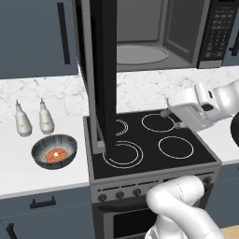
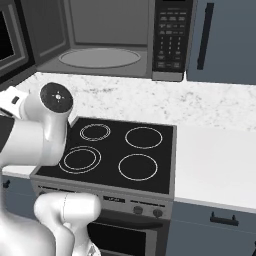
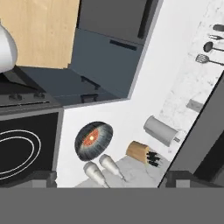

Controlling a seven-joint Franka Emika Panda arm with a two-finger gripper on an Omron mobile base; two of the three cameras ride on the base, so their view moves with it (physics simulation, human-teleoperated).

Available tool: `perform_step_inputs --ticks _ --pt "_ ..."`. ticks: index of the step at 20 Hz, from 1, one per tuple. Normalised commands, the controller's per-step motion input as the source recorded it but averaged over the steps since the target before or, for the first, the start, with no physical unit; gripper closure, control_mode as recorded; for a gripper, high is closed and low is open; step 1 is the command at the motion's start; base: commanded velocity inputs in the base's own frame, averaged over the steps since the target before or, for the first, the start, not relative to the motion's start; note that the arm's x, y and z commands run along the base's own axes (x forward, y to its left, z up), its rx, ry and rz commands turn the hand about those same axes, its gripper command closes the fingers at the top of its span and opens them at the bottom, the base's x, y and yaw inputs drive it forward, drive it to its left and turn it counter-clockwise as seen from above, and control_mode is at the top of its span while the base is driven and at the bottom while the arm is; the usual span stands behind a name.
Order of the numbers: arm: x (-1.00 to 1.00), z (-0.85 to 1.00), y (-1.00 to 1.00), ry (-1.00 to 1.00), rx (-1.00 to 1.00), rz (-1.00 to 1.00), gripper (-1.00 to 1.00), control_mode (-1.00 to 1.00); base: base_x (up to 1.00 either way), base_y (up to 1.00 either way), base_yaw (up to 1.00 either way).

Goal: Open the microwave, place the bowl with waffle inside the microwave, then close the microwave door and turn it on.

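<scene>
Microwave (image 1: 158, 37) sits up above the stove (image 1: 149, 140), w/ its cavity exposed and round glass turntable (image 1: 140, 54) bare. Microwave door (image 1: 103, 70) is swung fully out to the left, edge-on from the left base cam, hanging over the stove's left rings. Keypad strip (image 2: 169, 40) runs down the microwave's right side.

Bowl (image 1: 54, 151) rests on the white counter (image 1: 42, 177) just left of the stove, waffle (image 1: 55, 153) lying inside it, approx centred. Two pale bottles (image 1: 31, 119) stand upright behind the bowl, near the marble backsplash. From the hand cam the bowl (image 3: 93, 141) shows on the counter beside the stove edge, w/ the bottles just next to it, a wooden knife block (image 3: 142, 152) and a steel canister (image 3: 161, 130) further along.

Gripper (image 1: 170, 119) hovers over the stove's back right ring, well apart from the bowl, pointing left. Jaws are spread wide, nothing betw. them. Arm bends up from the base at the stove front.
</scene>
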Motion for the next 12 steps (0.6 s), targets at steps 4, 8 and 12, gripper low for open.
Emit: perform_step_inputs --ticks 4,8,12 --pt "0.37 -0.41 0.28 0.08 -0.16 0.00 -1.00 -1.00 0.00 0.00 0.00" --pt "0.51 -0.45 0.27 0.15 -0.16 0.03 -1.00 -1.00 0.00 0.00 0.00" --pt "0.46 -0.36 0.29 0.08 -0.08 0.07 -1.00 -1.00 0.00 0.00 0.00"
